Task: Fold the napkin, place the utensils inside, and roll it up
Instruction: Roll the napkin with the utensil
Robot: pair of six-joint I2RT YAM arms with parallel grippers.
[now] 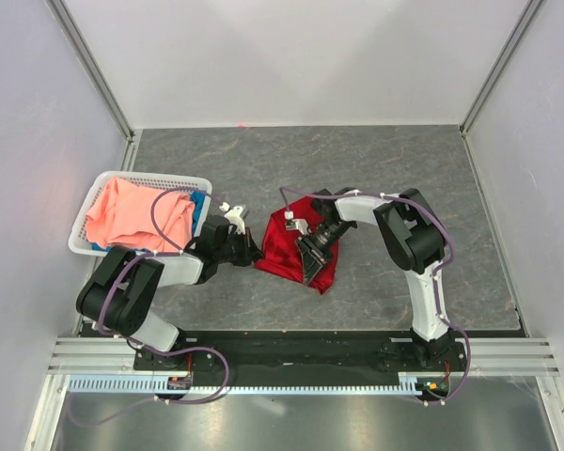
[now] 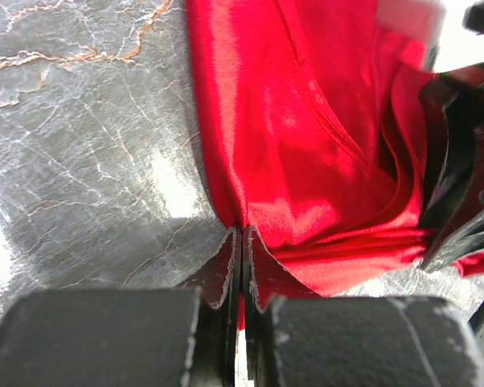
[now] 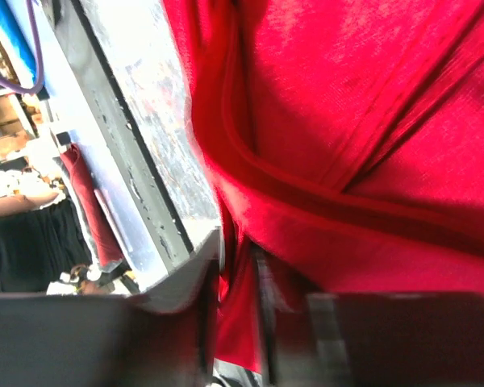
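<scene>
The deep red napkin (image 1: 296,246) lies bunched in folds on the grey table, between my two grippers. My left gripper (image 1: 256,256) is at its left edge. In the left wrist view the left gripper (image 2: 242,232) is shut on a pinch of the napkin (image 2: 306,145), with red cloth showing in the slit between the jaws. My right gripper (image 1: 310,261) sits over the napkin's near right part. In the right wrist view the right gripper (image 3: 238,266) has its jaws a little apart, and a fold of the napkin (image 3: 355,121) hangs between them. The utensils are out of view.
A white basket (image 1: 141,177) stands at the left, holding a salmon-pink cloth (image 1: 136,214) and a blue cloth (image 1: 199,202). The right arm's dark gripper body (image 2: 460,161) fills the right side of the left wrist view. Walls close in the table on the left, right and back.
</scene>
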